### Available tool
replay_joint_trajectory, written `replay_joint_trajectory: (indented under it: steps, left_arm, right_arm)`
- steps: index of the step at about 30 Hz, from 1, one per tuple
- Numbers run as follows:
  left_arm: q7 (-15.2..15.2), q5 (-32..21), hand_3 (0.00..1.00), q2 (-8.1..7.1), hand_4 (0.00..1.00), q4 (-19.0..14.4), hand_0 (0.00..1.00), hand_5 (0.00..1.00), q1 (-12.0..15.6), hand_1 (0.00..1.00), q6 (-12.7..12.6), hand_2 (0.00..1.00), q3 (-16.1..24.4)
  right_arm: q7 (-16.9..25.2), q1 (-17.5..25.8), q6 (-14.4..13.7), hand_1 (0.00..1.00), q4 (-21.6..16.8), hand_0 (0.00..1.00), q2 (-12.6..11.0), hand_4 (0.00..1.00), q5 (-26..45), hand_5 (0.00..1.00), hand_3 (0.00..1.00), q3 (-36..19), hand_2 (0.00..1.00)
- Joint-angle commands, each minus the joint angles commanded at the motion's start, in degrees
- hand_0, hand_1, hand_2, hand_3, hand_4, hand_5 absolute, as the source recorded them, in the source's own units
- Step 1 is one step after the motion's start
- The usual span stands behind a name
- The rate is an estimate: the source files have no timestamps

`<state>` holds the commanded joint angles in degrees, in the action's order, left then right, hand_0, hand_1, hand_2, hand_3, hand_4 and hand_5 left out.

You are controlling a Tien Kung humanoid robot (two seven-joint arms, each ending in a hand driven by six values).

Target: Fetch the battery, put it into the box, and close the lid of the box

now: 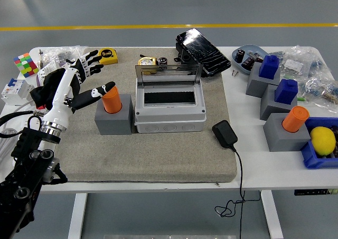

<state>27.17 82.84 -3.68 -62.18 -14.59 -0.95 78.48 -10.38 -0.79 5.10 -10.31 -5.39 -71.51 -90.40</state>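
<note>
None of the three steps is looking finished. An orange battery (111,99) is standing upright in a grey holder (113,118) on the desk (248,160), just left of the box (169,111), whose clear lid (169,70) is standing raised at the back. Inside the box no battery is showing. Reaching in from the left, the left hand (79,80) is hovering beside the battery with fingers (100,90) spread, one tip nearly touching it, gripping nothing. Grasping, placing and closing are all remaining. Nothing of the right arm is showing.

left hand (79,83) spread beside orange battery (111,99)
</note>
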Motion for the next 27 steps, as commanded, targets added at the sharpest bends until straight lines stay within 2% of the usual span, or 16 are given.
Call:
replay_joint_trajectory:
  steps: [9, 10, 15, 16, 21, 22, 27]
  left_arm:
    - [0.45, 1.33, 0.979, 0.92, 0.998, 4.68, 0.888, 0.356, -1.21, 0.902, -0.66, 0.959, -1.44]
    - [0.47, 1.41, 0.889, 0.97, 0.998, 5.03, 0.82, 0.267, -1.24, 0.87, -0.68, 0.931, -1.56]
    - [0.99, 1.4, 0.889, 1.24, 0.998, 6.77, 0.82, 0.267, -1.49, 0.87, -0.84, 0.931, -2.39]
    - [1.09, 1.33, 0.828, 1.29, 0.998, 7.0, 0.748, 0.135, -1.58, 0.794, -0.9, 0.86, -2.61]
    - [1.68, 0.98, 0.828, 1.7, 0.998, 8.14, 0.748, 0.135, -2.32, 0.794, -1.36, 0.86, -3.56]
    - [1.79, 0.83, 0.757, 1.82, 0.998, 8.45, 0.62, 0.072, -2.5, 0.69, -1.46, 0.774, -3.78]
    - [2.12, -1.41, 0.757, 2.51, 0.998, 10.35, 0.62, 0.072, -3.28, 0.69, -1.6, 0.774, -4.92]
  right_arm:
    - [0.08, 0.02, 0.02, 0.768, 0.0, 0.8, 0.11, 0.998, 0.29, 0.687, 0.789, 0.37, 0.762]
    - [0.11, 0.02, 0.02, 0.768, 0.0, 0.801, 0.11, 0.998, 0.35, 0.687, 0.789, 0.44, 0.762]
    - [0.09, -0.04, 0.02, 0.768, 0.0, 0.801, 0.08, 0.998, 0.33, 0.687, 0.789, 0.48, 0.762]
    - [0.08, -0.05, 0.02, 0.768, 0.0, 0.8, 0.08, 0.998, 0.35, 0.686, 0.789, 0.5, 0.762]
    - [0.08, -0.1, 0.02, 0.768, 0.0, 0.8, -0.01, 0.998, 0.4, 0.686, 0.789, 0.69, 0.762]
    - [0.07, -0.12, 0.03, 0.768, 0.0, 0.8, -0.04, 0.998, 0.4, 0.686, 0.789, 0.75, 0.762]
    - [0.0, -0.22, 0.02, 0.768, 0.0, 0.8, -0.14, 0.998, 0.4, 0.686, 0.789, 1.07, 0.762]
